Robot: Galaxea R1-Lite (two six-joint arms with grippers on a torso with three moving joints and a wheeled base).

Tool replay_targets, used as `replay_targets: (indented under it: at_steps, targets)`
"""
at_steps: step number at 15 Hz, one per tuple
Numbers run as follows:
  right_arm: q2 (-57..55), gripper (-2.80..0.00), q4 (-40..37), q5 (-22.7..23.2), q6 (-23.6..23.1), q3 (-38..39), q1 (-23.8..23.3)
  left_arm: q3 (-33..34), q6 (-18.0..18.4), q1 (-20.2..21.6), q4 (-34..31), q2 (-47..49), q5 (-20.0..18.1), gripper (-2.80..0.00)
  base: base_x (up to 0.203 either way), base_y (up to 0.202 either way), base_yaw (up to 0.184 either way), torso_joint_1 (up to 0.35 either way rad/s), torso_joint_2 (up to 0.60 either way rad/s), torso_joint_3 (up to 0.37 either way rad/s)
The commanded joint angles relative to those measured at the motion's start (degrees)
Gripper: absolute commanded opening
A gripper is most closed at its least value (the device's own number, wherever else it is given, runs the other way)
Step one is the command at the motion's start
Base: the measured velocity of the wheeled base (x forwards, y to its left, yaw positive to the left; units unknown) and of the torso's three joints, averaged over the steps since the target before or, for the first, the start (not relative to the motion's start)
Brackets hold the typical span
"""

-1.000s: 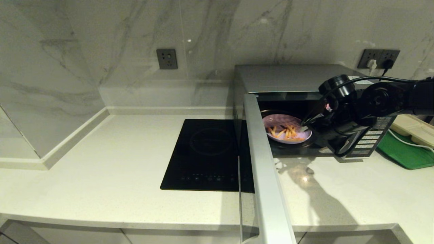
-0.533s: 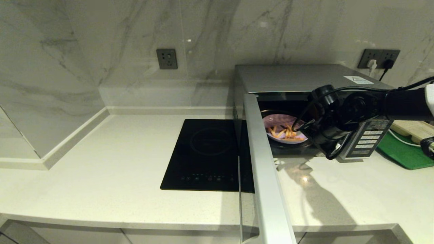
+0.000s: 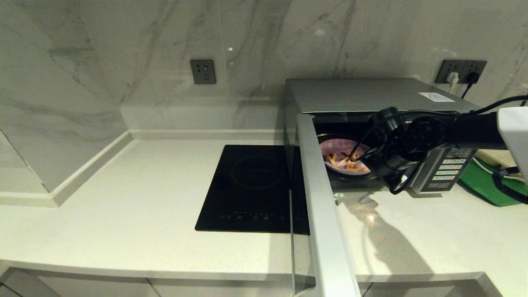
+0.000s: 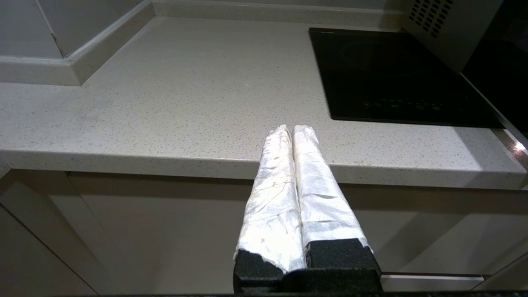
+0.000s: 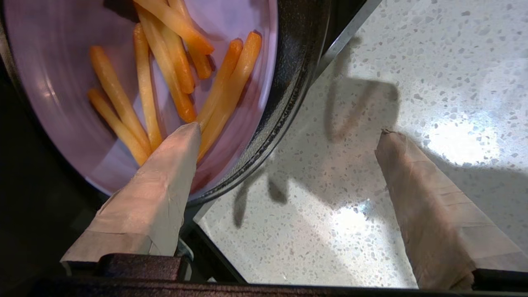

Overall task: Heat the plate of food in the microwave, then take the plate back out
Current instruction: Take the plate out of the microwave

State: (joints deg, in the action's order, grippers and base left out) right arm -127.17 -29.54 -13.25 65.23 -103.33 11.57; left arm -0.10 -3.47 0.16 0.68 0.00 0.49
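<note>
**Spread Wide at the Plate's Rim**

Found the right gripper (image 5: 288, 131) spread wide and holding nothing, at the mouth of the microwave (image 3: 363, 95). Saw one finger over the plate of food (image 3: 340, 152), just above the fries, and the other out over the counter (image 5: 371, 82), straddling the near rim. Located the plate on the dark turntable (image 5: 297, 62) inside the cavity, with the door (image 3: 317, 185) swung fully open. Judged the step as either letting go after loading or lining up to lift out; could not tell which. Called, either way, for a straight pull back toward the counter, clear of the front sill and of the door on the left. Noted little headroom inside, plenty of bare counter in front. Spotted the left gripper (image 4: 291, 130) parked above the counter edge, fingers pressed together.
</note>
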Motion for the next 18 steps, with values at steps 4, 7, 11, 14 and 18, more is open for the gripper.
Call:
replay_targets:
  at_steps: [4,7,11,14,18]
  targets:
    - [-2.2,0.00,-0.3,-0.5,0.3,-1.0,0.0,0.0,0.0,0.0,0.0,0.0,0.0,-2.80,0.000,0.000,0.000,0.000,0.00,0.000]
    - [-2.4,0.00,-0.3,-0.8,0.3,-0.9,0.0,0.0,0.0,0.0,0.0,0.0,0.0,-2.80,0.000,0.000,0.000,0.000,0.00,0.000]
    - [-1.9,0.00,-0.3,-2.0,0.4,-0.6,0.0,0.0,0.0,0.0,0.0,0.0,0.0,-2.80,0.000,0.000,0.000,0.000,0.00,0.000]
    - [-1.5,0.00,-0.4,-3.5,0.5,0.5,0.0,0.0,0.0,0.0,0.0,0.0,0.0,-2.80,0.000,0.000,0.000,0.000,0.00,0.000]
    - [-1.1,0.00,-0.5,-3.6,0.5,0.8,0.0,0.0,0.0,0.0,0.0,0.0,0.0,-2.80,0.000,0.000,0.000,0.000,0.00,0.000]
